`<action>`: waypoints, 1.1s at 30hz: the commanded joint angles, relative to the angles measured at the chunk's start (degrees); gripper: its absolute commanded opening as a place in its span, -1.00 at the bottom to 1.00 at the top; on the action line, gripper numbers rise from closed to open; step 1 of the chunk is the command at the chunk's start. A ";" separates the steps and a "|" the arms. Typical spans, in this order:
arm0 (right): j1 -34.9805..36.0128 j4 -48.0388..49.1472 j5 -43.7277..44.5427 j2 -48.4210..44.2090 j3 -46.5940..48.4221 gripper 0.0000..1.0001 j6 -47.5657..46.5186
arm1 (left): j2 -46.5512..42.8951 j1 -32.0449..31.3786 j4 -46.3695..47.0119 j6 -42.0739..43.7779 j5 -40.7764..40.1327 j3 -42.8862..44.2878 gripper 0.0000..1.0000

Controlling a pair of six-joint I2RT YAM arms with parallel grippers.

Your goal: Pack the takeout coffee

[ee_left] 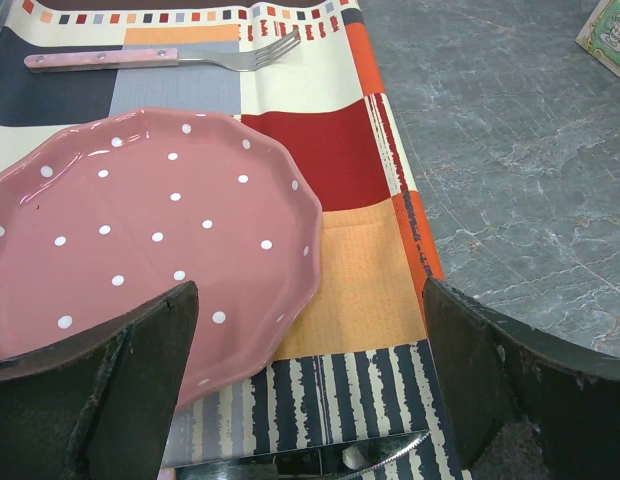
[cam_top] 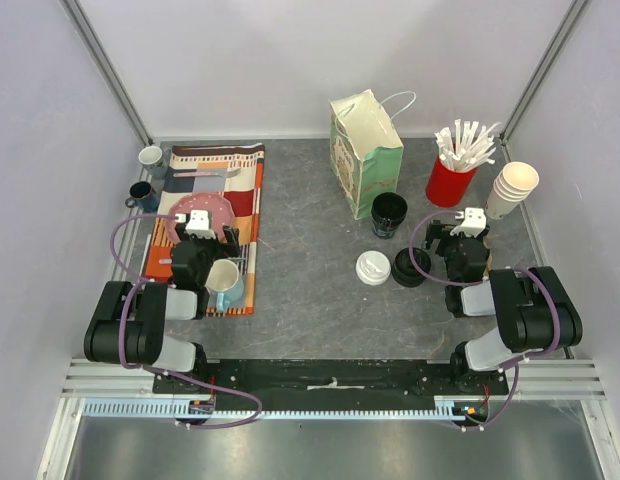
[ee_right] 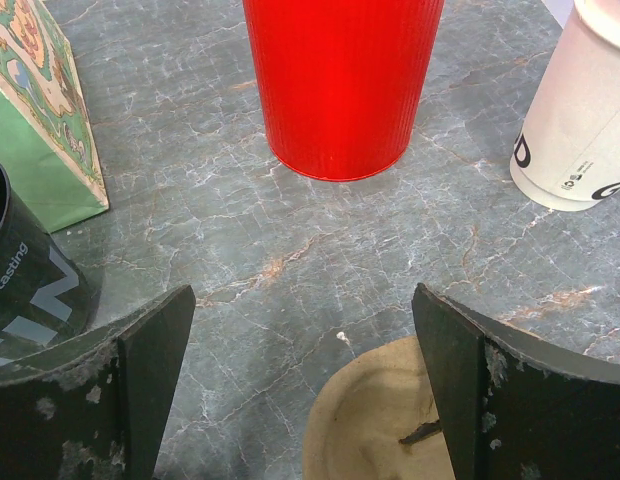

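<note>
- The right gripper (cam_top: 471,221) has its jaws spread wide with nothing between them. In its wrist view only bare grey table (ee_right: 290,230) lies between the fingers, plus a tan rounded shape at the bottom edge that I cannot identify.
- The left gripper (cam_top: 199,222) is spread just as wide and is also empty. It hangs over the near rim of the pink dotted plate (ee_left: 140,220) on the striped placemat (ee_left: 330,150), left of centre in the overhead frame.
- A loose white lid sits on the table at lower centre, down-left of the right gripper and apart from it. It lies flat with no cup under it. The loose black lid (cam_top: 408,268) lies just beside it.
- The lidless black cup (cam_top: 389,214) stands further up the frame. Beyond it the paper bag (cam_top: 368,150) is upright at upper centre with its mouth open, and nothing can be seen inside it.
- At upper right, ahead of the right gripper, are the red cup (ee_right: 340,80) of white sticks and the stack of pale cups (ee_right: 580,110).
- Judgement: packing has not begun. The coffee still has to be gripped, lifted, carried to the bag and lowered in.
- Pose: both arms are folded back near their bases. Their wrists are tipped down and forward, low over the table, with the fingers pointing up the frame.
</note>
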 commanded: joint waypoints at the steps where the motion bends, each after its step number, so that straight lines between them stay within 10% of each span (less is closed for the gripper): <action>1: 0.22 1.42 0.40 0.27 1.37 0.96 -0.43 | 0.18 -0.02 2.21 1.96 -1.66 1.30 0.99; 33: 0.22 -13.69 -3.46 -20.99 3.21 0.96 2.64 | -10.54 1.12 -20.11 4.15 2.47 11.06 0.99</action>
